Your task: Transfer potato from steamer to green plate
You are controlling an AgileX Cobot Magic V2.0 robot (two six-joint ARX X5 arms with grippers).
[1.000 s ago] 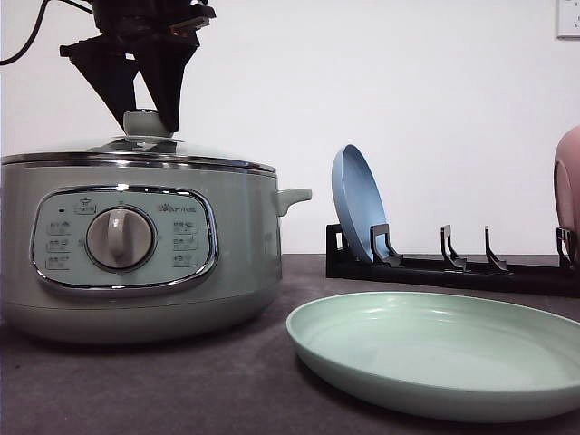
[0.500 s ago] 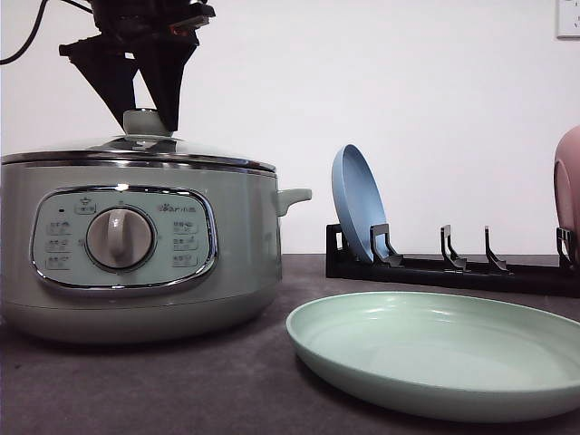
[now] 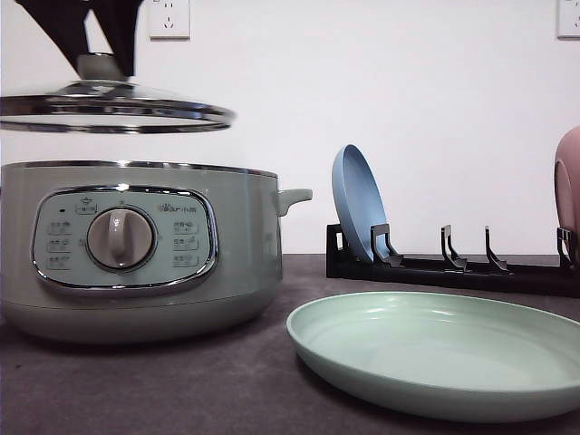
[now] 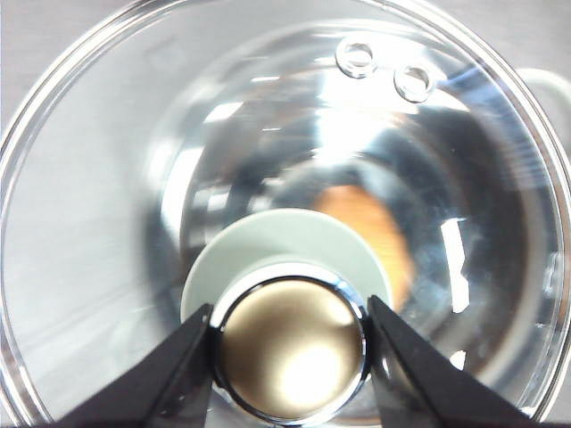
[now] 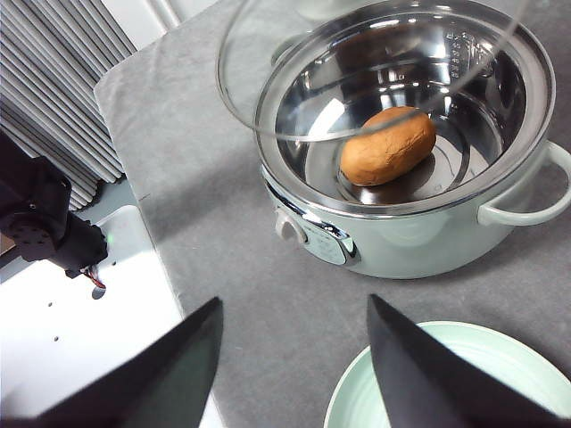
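The sage-green steamer (image 3: 136, 245) stands at the left of the table, its pot open. My left gripper (image 3: 102, 56) is shut on the knob of the glass lid (image 3: 113, 107) and holds the lid level a short way above the pot rim. In the left wrist view the fingers (image 4: 183, 370) clamp the chrome knob (image 4: 290, 348), and the potato (image 4: 370, 236) shows blurred through the glass. The right wrist view shows the orange-brown potato (image 5: 388, 145) lying in the steel bowl of the steamer (image 5: 401, 223). My right gripper (image 5: 294, 374) hangs open, high above the table in front of the steamer. The green plate (image 3: 444, 353) lies flat at the front right.
A black dish rack (image 3: 453, 267) at the back right holds an upright blue plate (image 3: 358, 204) and a pink plate (image 3: 569, 186) at the frame's edge. The steamer's side handle (image 3: 294, 197) points toward the rack. The table's left edge (image 5: 134, 192) runs close to the steamer.
The left gripper has lifted the glass lid up and to the left off the steamer; it now hangs clear above the rim. Plate and rack have not moved.
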